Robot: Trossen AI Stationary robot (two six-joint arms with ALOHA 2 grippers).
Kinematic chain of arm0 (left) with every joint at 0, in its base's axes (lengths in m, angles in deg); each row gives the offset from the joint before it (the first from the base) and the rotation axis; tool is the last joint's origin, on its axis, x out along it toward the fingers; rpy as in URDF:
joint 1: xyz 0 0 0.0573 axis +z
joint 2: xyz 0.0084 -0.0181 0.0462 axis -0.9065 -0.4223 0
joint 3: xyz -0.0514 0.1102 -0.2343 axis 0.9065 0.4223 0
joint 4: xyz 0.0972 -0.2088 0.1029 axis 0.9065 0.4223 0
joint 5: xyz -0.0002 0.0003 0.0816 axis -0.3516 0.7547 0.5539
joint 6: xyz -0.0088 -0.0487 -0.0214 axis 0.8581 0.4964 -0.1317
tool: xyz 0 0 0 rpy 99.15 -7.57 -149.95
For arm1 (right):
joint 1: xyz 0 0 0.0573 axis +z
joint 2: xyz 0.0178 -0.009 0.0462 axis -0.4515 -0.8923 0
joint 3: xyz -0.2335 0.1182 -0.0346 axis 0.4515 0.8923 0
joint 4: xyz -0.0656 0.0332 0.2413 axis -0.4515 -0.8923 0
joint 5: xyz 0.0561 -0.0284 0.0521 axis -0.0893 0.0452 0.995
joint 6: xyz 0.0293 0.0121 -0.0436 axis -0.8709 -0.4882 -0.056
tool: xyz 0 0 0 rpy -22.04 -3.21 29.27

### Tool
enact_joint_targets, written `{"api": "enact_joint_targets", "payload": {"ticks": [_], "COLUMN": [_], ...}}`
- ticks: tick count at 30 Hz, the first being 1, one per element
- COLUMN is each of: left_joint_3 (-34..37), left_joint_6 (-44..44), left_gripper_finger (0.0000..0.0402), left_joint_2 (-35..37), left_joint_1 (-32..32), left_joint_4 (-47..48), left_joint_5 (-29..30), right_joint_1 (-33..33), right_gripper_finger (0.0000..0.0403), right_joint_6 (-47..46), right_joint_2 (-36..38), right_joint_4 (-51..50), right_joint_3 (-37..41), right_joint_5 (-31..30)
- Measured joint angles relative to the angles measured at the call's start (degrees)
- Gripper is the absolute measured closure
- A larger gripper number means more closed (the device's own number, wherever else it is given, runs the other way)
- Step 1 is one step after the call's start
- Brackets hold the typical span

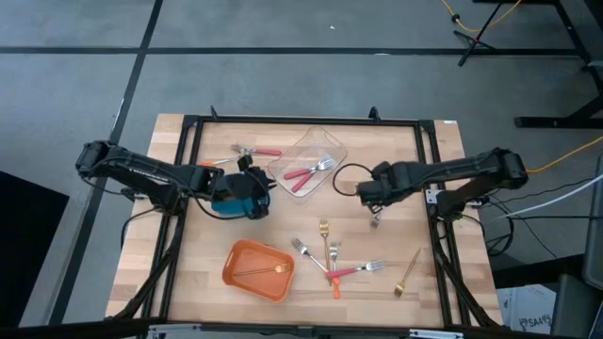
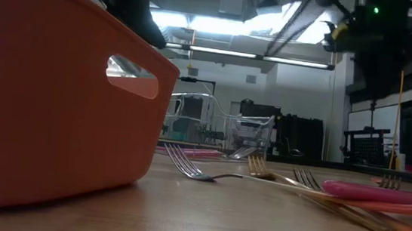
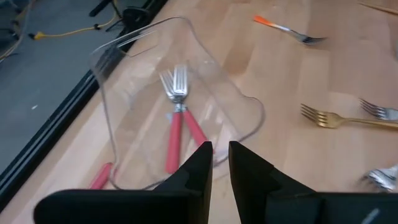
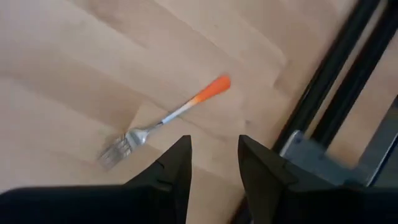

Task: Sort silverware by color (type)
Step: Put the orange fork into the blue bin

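Your counter (image 1: 396, 160) is a pale wood top in a black frame.

Left arm reaches in from the left. Its gripper (image 3: 221, 163) hangs over the blue container (image 1: 237, 200), just left of the clear tray. Fingers (image 3: 200, 167) stand a narrow gap apart with nothing between them.

Right arm comes in from the right. Its gripper (image 4: 213, 163) hovers right of centre, near the frame rail. Fingers (image 4: 176, 168) are parted moderately and hold nothing. An orange-handled fork (image 4: 165, 117) lies flat on the counter just ahead of them, untouched.

Orange bin (image 1: 247, 281), near left: one gold fork (image 1: 264, 272) lies inside.

Clear tray (image 1: 320, 144), far centre: two red-handled forks (image 1: 309, 173) lie side by side in it, tines together.

Outside the tray, to its far left, you have another red-handled fork (image 1: 256, 151) on the counter.

Loose silverware sits in a cluster near centre, right of the orange bin:
- a gold fork (image 1: 324, 237) upright in the high view, with a silver one (image 1: 334, 254) just beside it
- a silver fork (image 1: 303, 250) to their left, handle colour not clear
- a red-handled fork (image 1: 356, 270) lying crosswise, tines to the right
- an orange-handled piece (image 1: 335, 286) crossing it at the near end
- a gold fork (image 1: 407, 274) set apart to the right, tilted
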Motion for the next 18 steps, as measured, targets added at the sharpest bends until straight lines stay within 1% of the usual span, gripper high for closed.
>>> {"api": "enact_joint_targets", "payload": {"ticks": [4,9,15,18], "left_joint_3": [0.0,0.0,0.0,0.0], "left_joint_6": [0.0,0.0,0.0,0.0], "left_gripper_finger": [0.0354,0.0354,0.0354,0.0354], "left_joint_2": [0.0,0.0,0.0,0.0], "left_joint_1": [2.1,4.1,5.5,5.7], "left_joint_4": [0.0,0.0,0.0,0.0], "left_joint_5": [0.0,0.0,-0.1,-0.1], "right_joint_1": [2.9,4.6,4.5,4.5], "right_gripper_finger": [0.0283,0.0283,0.0283,0.0283], "right_joint_6": [-11.2,-21.1,-26.9,-30.0], "right_joint_2": [0.0,0.0,-0.1,-0.1], "right_joint_4": [4.5,13.3,24.5,28.3], "right_joint_3": [5.2,11.9,19.7,23.0], "right_joint_5": [0.0,-0.1,-0.1,0.0]}}
